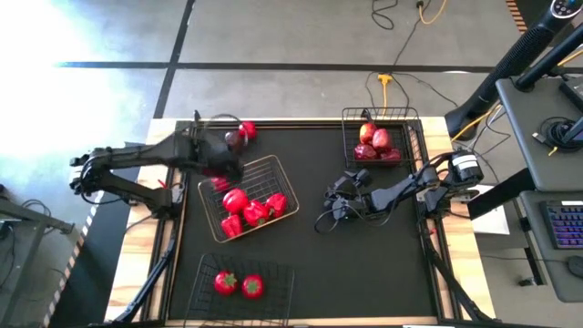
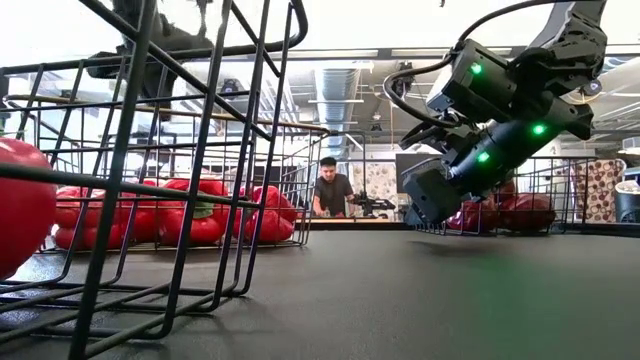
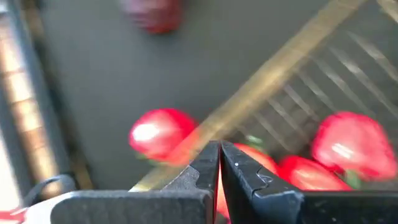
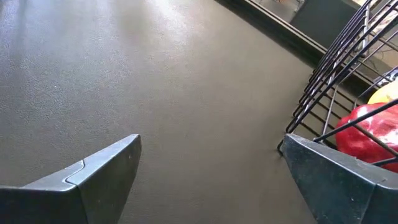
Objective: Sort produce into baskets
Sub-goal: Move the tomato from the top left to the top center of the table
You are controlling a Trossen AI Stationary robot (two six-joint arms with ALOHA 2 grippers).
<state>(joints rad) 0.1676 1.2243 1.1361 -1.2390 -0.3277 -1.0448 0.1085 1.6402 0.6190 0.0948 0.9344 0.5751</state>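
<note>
Three wire baskets stand on the black mat. The middle basket (image 1: 273,164) holds several red peppers (image 1: 255,211). The near one (image 1: 273,273) holds two tomatoes (image 1: 239,284), and the far-right one (image 1: 351,137) holds dark red apples (image 1: 376,144). Two loose red pieces lie on the mat at the far left. My left gripper (image 3: 219,152) hangs shut and empty above the middle basket's far-left corner (image 1: 226,157). My right gripper (image 1: 326,207) rests low over the mat's middle, open, with nothing between its fingers (image 4: 211,162).
In the left wrist view a red piece (image 3: 158,134) lies by the middle basket's rim (image 3: 261,87); inside or outside it, I cannot tell. Bare mat (image 1: 364,264) spreads at the near right. Beyond the far edge a person (image 2: 333,190) sits.
</note>
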